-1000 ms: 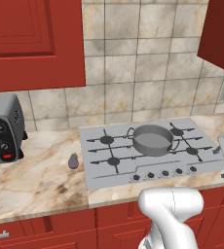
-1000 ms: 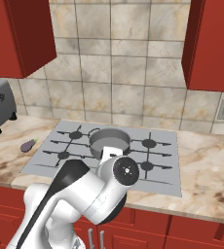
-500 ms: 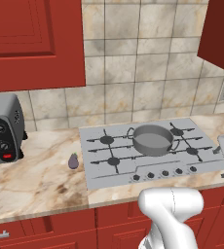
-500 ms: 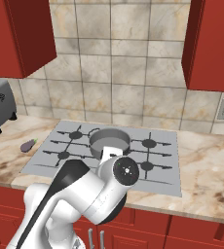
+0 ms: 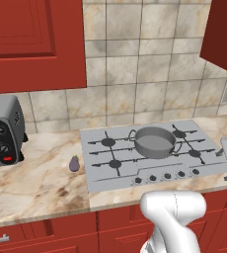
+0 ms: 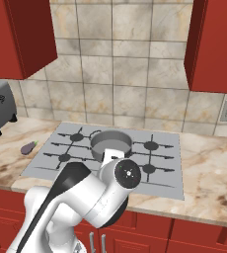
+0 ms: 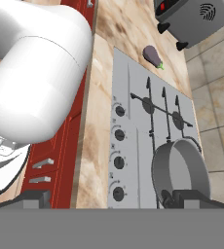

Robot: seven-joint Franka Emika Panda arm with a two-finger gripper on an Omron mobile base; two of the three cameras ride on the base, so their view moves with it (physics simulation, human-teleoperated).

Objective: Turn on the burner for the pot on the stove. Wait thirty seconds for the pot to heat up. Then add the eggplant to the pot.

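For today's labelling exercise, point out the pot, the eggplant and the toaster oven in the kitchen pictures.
pot (image 5: 155,143): left base view, on its inner grey bottom.
eggplant (image 5: 75,164): left base view, on its purple body, on the counter left of the stove.
toaster oven (image 5: 2,129): left base view, on its front face.

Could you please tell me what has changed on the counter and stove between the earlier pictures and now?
Nothing has visibly changed. The pot sits on the stove as before, the eggplant lies on the counter left of the stove, apart from it, and the arm is where it was in both base views.
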